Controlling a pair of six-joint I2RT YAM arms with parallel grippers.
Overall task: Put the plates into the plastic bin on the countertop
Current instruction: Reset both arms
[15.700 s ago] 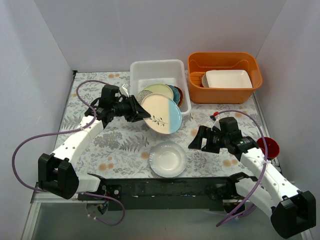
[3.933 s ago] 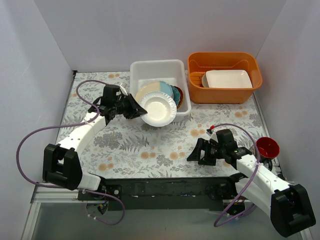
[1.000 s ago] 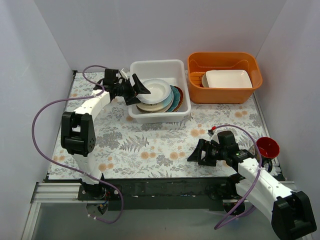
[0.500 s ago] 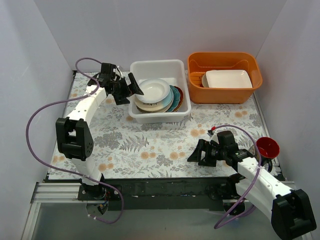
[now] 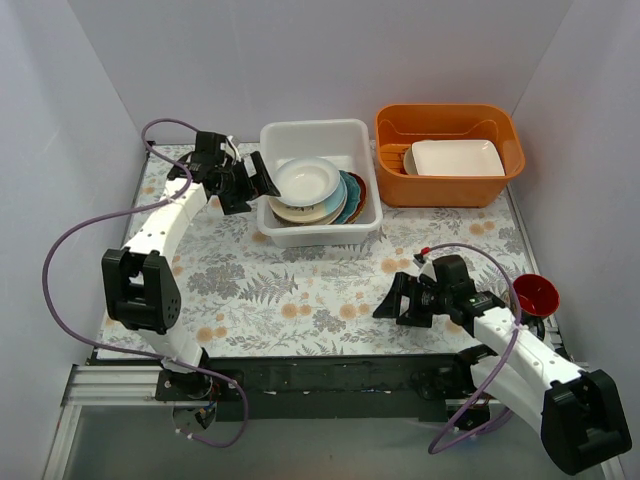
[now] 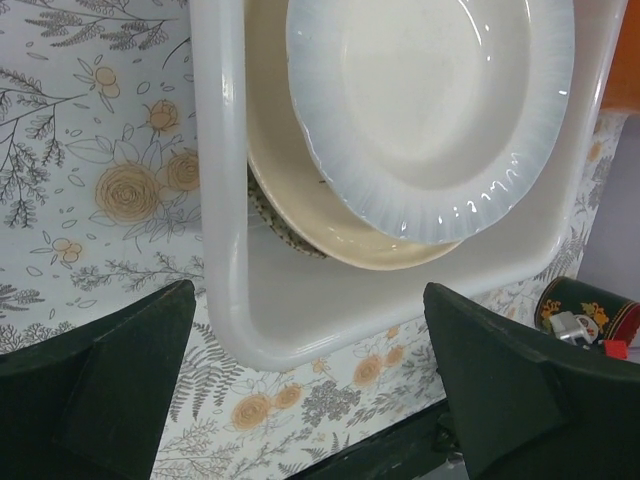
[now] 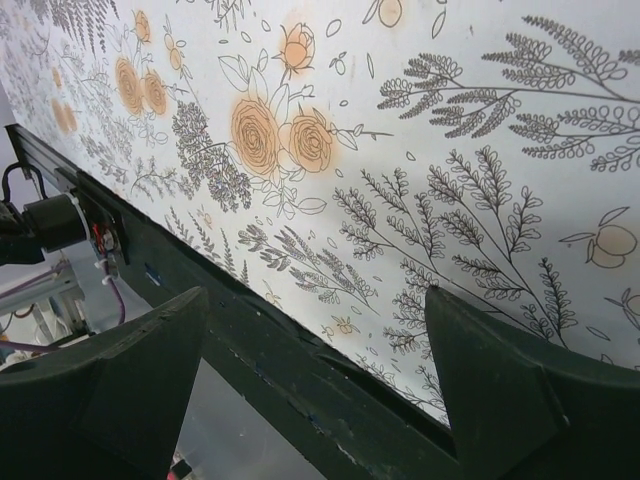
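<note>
the countertop (image 5: 300, 290) carries everything, and you have no plate lying loose on it that shows. on its far side the plastic bin (image 5: 315, 132) sits just beside the orange tub (image 5: 448, 116), which holds the white rectangular dish (image 5: 457, 158) and another dish partly hidden beneath it; those are not your job. the plates (image 5: 330, 205) are all inside the bin, overlapped and fanned toward its right wall, which lets the whole set share one floor. the white plate (image 6: 430, 100) lies on top, over a cream plate (image 6: 300, 205), and teal and red-brown rims peep out on the right. your left gripper (image 5: 256, 186) hangs just outside the bin's left wall, jaws spread wide with nothing between them. in its wrist view the bin's rim and the white plate sit framed between the fingers (image 6: 110, 390), untouched, so i judge it clear to lift away without snagging. your right gripper (image 5: 386, 300) hovers low over bare countertop near the front edge, well apart from the bin. its jaws are also wide and empty, and there it blocks nothing. the small red cup (image 5: 535, 295) stands at the right edge; leave it. i judge the task as good as done.
</note>
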